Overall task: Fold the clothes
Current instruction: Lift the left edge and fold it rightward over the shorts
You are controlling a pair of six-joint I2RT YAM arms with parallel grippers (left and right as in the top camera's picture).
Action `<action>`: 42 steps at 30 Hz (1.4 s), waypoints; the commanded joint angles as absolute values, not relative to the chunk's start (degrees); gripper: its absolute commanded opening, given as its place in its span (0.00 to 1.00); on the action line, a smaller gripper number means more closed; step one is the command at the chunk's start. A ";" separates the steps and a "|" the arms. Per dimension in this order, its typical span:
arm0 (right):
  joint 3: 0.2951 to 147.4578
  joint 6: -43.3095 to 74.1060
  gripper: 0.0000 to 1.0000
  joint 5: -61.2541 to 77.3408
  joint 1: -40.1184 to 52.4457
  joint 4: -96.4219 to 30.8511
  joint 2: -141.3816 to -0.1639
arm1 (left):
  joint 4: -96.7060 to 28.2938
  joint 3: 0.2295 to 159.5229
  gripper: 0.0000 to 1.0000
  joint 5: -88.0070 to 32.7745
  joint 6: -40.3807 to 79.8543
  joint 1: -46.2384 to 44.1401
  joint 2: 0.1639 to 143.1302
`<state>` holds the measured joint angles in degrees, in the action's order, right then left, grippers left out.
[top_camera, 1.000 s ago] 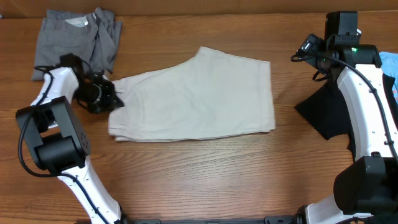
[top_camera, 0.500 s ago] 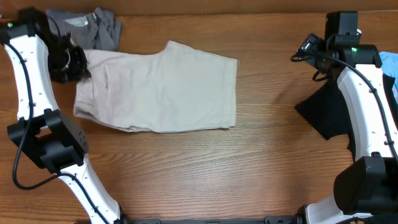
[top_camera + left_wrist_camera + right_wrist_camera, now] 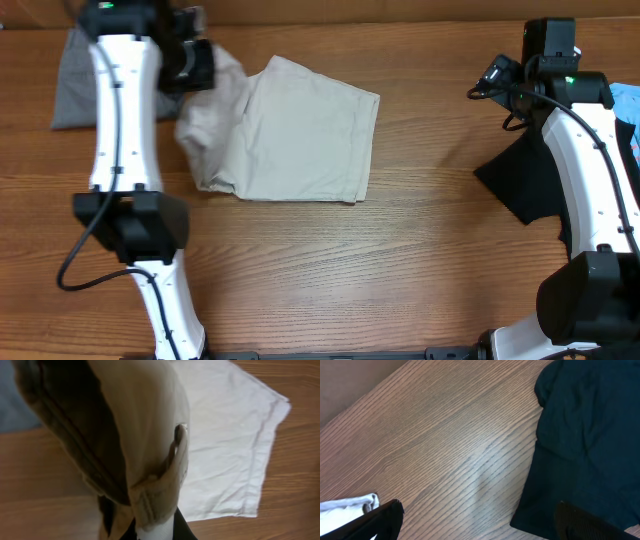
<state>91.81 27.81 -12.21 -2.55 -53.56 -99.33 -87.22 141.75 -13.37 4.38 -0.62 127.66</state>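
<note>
The pale beige shorts (image 3: 290,135) lie on the wooden table (image 3: 400,270), their left waistband end lifted. My left gripper (image 3: 190,62) is shut on that waistband at the back left; in the left wrist view the waistband (image 3: 150,465) hangs from the jaws (image 3: 152,532) over the flat legs (image 3: 235,435). The grey shorts (image 3: 70,85) lie behind the left arm. The black T-shirt (image 3: 525,180) lies at the right, also in the right wrist view (image 3: 590,440). My right gripper (image 3: 477,522) is open and empty above bare wood beside it.
A blue item (image 3: 628,105) sits at the right edge behind the right arm. The table's back edge runs along the top of the overhead view.
My left gripper has lifted the beige waistband and carried it right and toward the back, dragging and bunching the shorts' left end. The right arm has not moved.
</note>
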 commanded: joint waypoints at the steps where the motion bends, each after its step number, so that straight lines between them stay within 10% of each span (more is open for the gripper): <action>1: 92.58 27.66 1.00 -12.34 -2.66 -53.25 -99.02 | -85.32 142.71 0.04 -12.45 7.90 -6.63 127.39; 42: 92.58 27.66 1.00 -12.34 -2.66 -53.25 -99.02 | -70.48 142.61 0.04 -23.90 10.96 -30.20 144.11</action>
